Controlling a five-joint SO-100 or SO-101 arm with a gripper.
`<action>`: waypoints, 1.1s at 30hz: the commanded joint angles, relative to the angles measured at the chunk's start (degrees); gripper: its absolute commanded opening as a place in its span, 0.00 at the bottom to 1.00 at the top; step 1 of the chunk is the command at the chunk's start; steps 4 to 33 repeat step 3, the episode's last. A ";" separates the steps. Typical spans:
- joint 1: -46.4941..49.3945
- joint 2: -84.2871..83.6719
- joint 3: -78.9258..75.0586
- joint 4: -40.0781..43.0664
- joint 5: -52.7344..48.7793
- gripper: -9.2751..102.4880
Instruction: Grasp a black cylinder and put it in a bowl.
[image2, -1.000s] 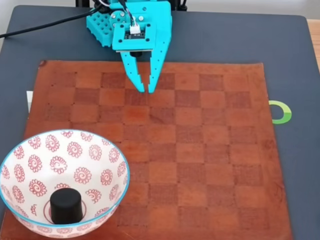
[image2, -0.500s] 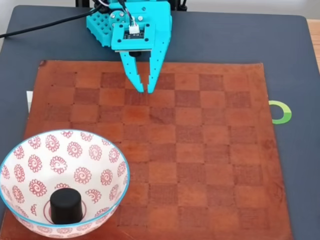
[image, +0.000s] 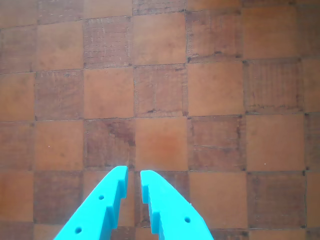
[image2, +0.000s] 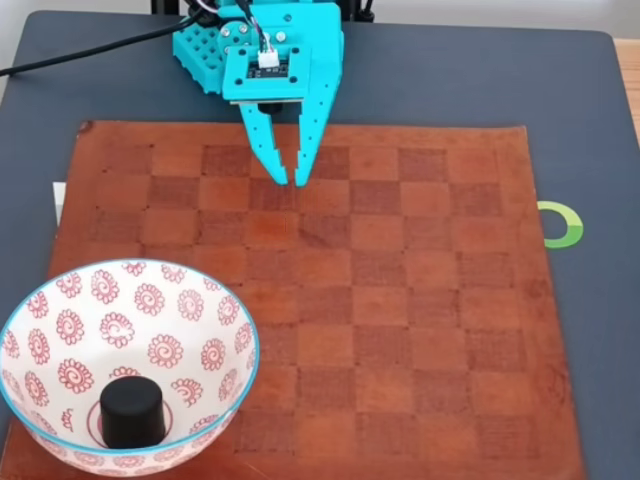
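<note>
From my end the job looks finished. In the fixed view the black cylinder (image2: 132, 411) stands upright at the bottom of the bowl (image2: 215, 325), right over the red rings at its centre, and nothing is touching it. The bowl sits at the near left corner of the brown leather checkerboard mat (image2: 420, 320), partly reaching over the mat's left edge.

My tool (image2: 291, 180) is well apart from the bowl, up at the far edge of the mat near the arm's base, pointing down toward the board. Its two teal fingers are drawn nearly together, with only a thin slit between the tips, and they carry nothing. The wrist view agrees: the tool (image: 133, 172) comes in from the bottom edge with that same narrow gap, and beyond it I see just bare light and dark squares of the board.

The mat lies on a dark grey surface (image2: 580, 120), with a small green ring mark (image2: 563, 225) off to the right of the mat.

So I judge grasp, carry and release all done. I see no second cylinder anywhere on the board, so I would count nothing left except perhaps parking the arm
</note>
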 joint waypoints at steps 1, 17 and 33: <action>0.18 2.99 -0.26 -0.26 -0.26 0.09; 0.18 2.99 -0.26 -0.26 -0.26 0.09; 0.18 2.99 -0.26 -0.26 -0.26 0.09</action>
